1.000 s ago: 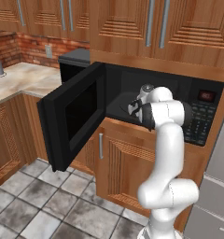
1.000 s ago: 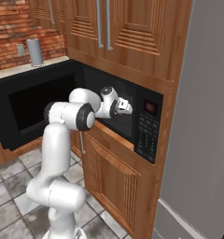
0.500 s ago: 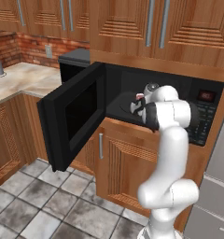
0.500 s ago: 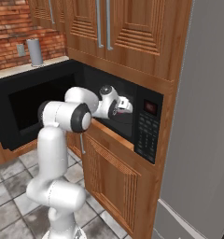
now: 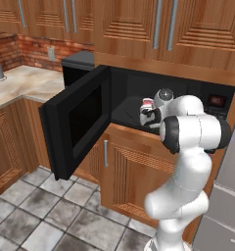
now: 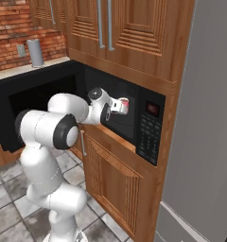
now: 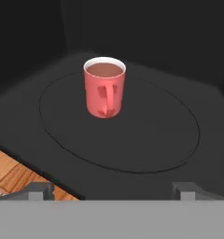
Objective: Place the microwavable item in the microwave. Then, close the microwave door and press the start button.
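Sitting upright on the microwave (image 5: 207, 112) turntable, red cup (image 7: 104, 87) at twelve o'clock of the wide-apart gripper (image 7: 111, 190); apparently released, so next retreat and swing the microwave door (image 5: 78, 125) shut.

No readable text anywhere; keypad and red display on the microwave (image 6: 146, 125) too blurred.
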Controlling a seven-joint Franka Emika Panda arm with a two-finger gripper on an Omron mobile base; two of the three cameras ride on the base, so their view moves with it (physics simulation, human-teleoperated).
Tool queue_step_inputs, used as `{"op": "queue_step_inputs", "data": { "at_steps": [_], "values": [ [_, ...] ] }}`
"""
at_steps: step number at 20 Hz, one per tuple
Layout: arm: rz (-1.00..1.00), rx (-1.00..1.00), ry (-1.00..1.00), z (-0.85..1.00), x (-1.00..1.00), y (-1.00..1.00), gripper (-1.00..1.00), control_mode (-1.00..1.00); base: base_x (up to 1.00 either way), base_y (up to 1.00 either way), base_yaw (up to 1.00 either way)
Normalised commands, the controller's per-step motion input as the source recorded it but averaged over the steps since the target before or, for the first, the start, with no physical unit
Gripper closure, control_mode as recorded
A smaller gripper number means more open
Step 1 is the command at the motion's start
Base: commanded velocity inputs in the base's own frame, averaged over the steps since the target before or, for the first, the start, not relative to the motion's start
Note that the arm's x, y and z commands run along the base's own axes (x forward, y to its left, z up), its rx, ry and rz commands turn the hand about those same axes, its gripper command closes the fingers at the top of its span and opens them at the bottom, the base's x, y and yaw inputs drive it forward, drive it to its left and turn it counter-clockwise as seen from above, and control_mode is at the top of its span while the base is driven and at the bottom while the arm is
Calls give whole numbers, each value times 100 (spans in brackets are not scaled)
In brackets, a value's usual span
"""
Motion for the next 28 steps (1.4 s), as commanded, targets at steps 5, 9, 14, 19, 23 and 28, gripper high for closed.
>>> {"op": "queue_step_inputs", "data": {
  "at_steps": [5, 9, 14, 19, 23, 28],
  "values": [
    [0, -12, -14, 23, -96, 72, -100, -100, 0, 0, 0],
    [0, -12, -20, 8, -100, 74, -100, -100, 0, 0, 0],
    [5, -12, -5, 63, -96, 78, -100, -100, 0, 0, 0],
    [8, -15, 2, 100, -70, 53, -100, -100, 0, 0, 0],
    [9, -9, 22, 100, -60, 56, -100, -100, 0, 0, 0],
    [4, -7, 30, 98, -50, 65, -100, -100, 0, 0, 0]
  ]
}}
